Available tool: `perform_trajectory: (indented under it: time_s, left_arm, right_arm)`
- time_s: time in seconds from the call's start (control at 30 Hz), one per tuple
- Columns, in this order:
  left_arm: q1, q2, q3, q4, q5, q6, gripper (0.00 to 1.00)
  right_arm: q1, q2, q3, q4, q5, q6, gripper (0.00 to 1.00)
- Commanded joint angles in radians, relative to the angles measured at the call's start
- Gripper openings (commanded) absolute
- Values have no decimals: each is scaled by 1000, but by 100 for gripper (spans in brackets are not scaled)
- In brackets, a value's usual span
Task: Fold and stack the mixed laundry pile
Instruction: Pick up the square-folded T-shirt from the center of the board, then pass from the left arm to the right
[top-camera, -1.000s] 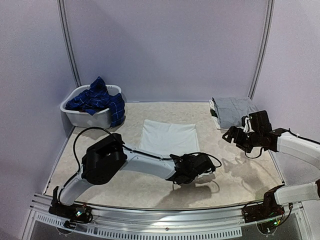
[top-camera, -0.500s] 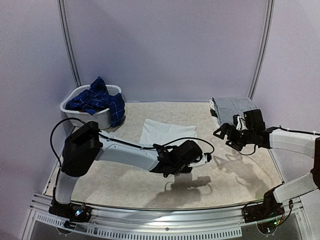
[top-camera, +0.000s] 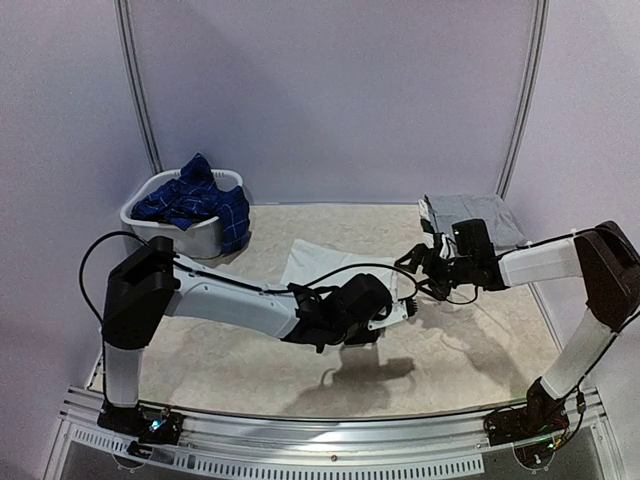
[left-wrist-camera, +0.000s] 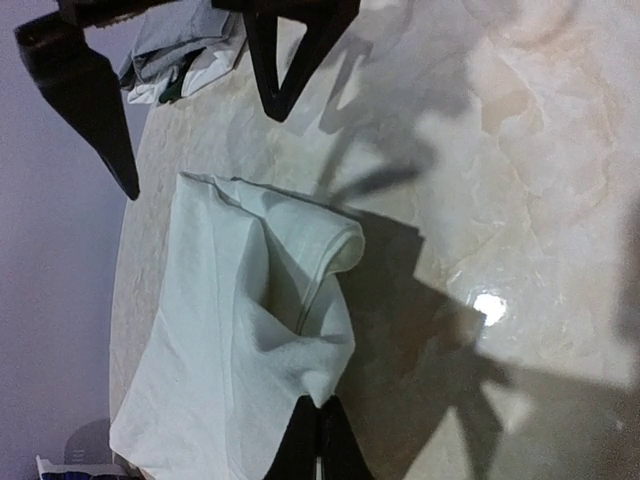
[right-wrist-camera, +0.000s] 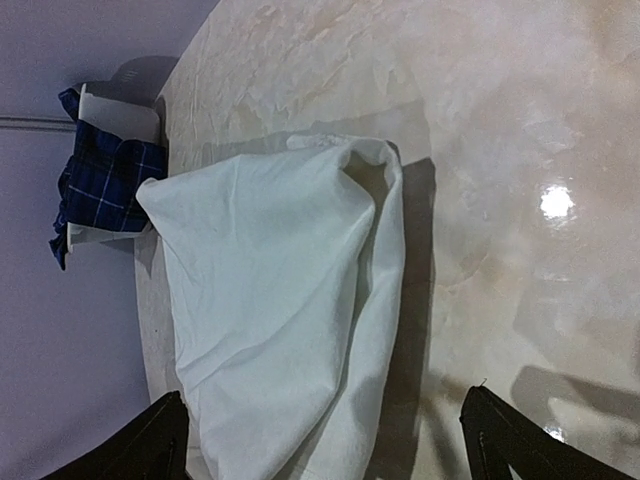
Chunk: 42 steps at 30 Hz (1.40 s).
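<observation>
**Top view.** Left gripper (top-camera: 398, 313), at centre frame, had its jaws pinched together on a corner of the white garment (top-camera: 322, 264), which lay mid-table (top-camera: 480, 350). Right gripper (top-camera: 418, 262), right of centre, had its fingers spread wide and held nothing. Navy plaid shirt (top-camera: 190, 200) filled the basket (top-camera: 160, 238), upper left. Folded grey piece (top-camera: 468, 218) lay at upper right.
</observation>
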Motion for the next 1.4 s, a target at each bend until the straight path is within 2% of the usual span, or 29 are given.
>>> perform_trajectory:
  time_s: [0.0,0.23,0.53,0.7,0.87,0.97,1.13,1.17,1.2,1.27,1.3,1.37]
  left_arm:
    - [9,-54,-18,49,21,-36,0]
    - [9,-91,-48,68,36,-58,0]
    - [9,-95,-66,115,24,-70,0]
    - [9,-111,-81,132,28,-77,0]
    - [9,-112,-86,140,34,-80,0]
    - [9,-109,-90,143,35,-84,0]
    - [7,-122,-111,144,52,-85,2]
    - [5,-127,-120,139,63,-85,7]
    - [3,-133,-123,108,94,-88,17]
    - [-2,-142,-112,-13,165,-111,51]
    - [-9,-153,-111,-50,179,-129,61]
    - [-15,-199,-134,-85,211,-173,94]
  right_arm:
    - [23,86,37,94,-41,73,94]
    - [42,170,32,171,-49,135,86]
    - [61,287,40,341,-116,227,64]
    - [61,314,41,381,-122,252,62]
    - [61,338,53,406,-122,263,54]
    - [61,360,58,436,-125,272,42]
    - [61,394,72,477,-143,290,10]
    - [61,396,77,471,-144,288,7]
    - [61,397,83,461,-143,285,5]
    - [61,395,105,418,-140,267,2]
    - [61,394,119,388,-139,251,1]
    - [61,394,157,298,-133,200,0]
